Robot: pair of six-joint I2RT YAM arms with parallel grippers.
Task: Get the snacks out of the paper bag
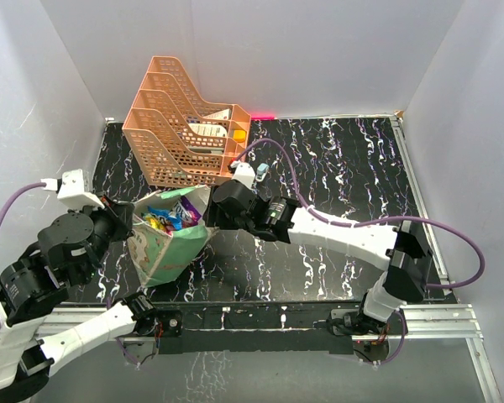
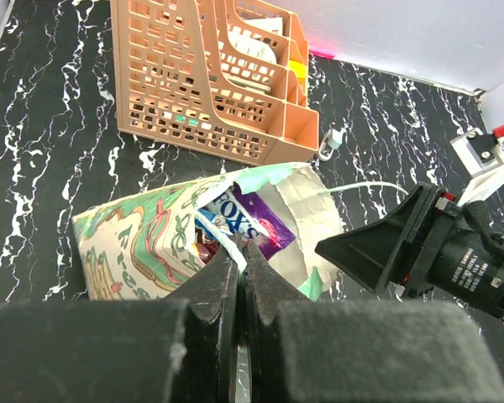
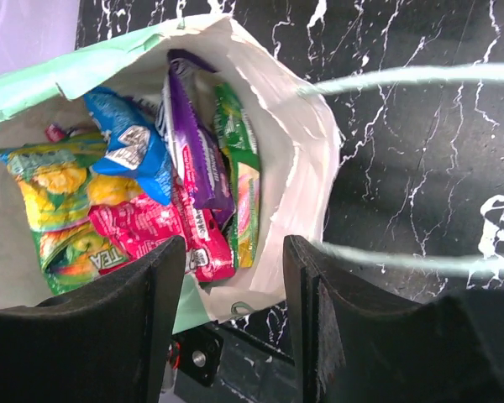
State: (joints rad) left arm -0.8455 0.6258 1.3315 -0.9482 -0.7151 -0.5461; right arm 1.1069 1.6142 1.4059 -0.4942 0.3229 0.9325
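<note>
The mint-green paper bag [image 1: 164, 252] lies tilted with its mouth facing up and right. Several snacks [image 1: 172, 217] fill it. In the right wrist view I see a purple packet [image 3: 189, 143], a pink one [image 3: 147, 227], a blue one [image 3: 130, 147] and a yellow-green one [image 3: 55, 189] inside the cream lining. My left gripper [image 2: 239, 252] is shut on one of the bag's string handles; it also shows in the top view [image 1: 128, 220]. My right gripper [image 3: 231, 281] is open just above the bag's mouth, with the bag's right rim between its jaws. It holds nothing.
The orange lattice tray rack [image 1: 189, 126] stands just behind the bag. A small pale object [image 2: 332, 143] lies beside the rack's right end. The bag's other white string handle stretches across the black marbled table [image 1: 353, 176]. Grey walls enclose the table.
</note>
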